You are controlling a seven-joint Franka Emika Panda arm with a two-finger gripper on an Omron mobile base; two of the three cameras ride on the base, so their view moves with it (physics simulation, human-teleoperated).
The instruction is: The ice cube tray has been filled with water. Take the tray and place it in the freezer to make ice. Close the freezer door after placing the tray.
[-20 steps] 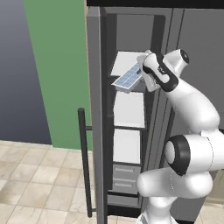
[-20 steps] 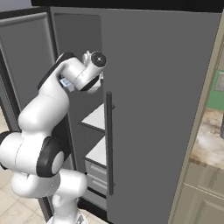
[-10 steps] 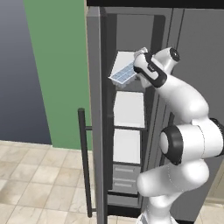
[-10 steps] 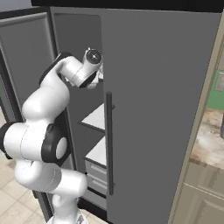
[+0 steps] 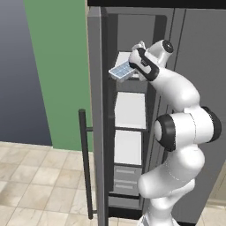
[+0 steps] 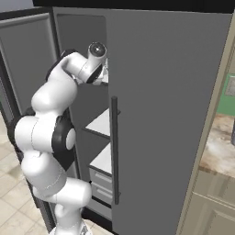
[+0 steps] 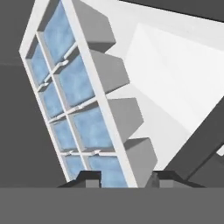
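A rendered home kitchen is shown. A tall grey side-by-side fridge point(image 6: 165, 114) is seen, its narrow freezer point(image 5: 130, 119) opened onto white shelves point(image 5: 130, 110) and grey drawers point(image 5: 126, 181). A freezer door point(image 5: 98, 132) with a long dark bar handle point(image 5: 84, 163) is swung outward. The floor is laid with beige tiles point(image 5: 31, 185), a green wall point(image 5: 57, 70) is seen behind, and a marbled counter point(image 6: 220, 147) over pale cabinets point(image 6: 206, 211) is visible alongside.

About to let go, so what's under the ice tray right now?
Under the ice tray sits the freezer's white top shelf, with the tray tilted at its front edge. The shelf surface directly beneath is hidden by the tray and gripper.
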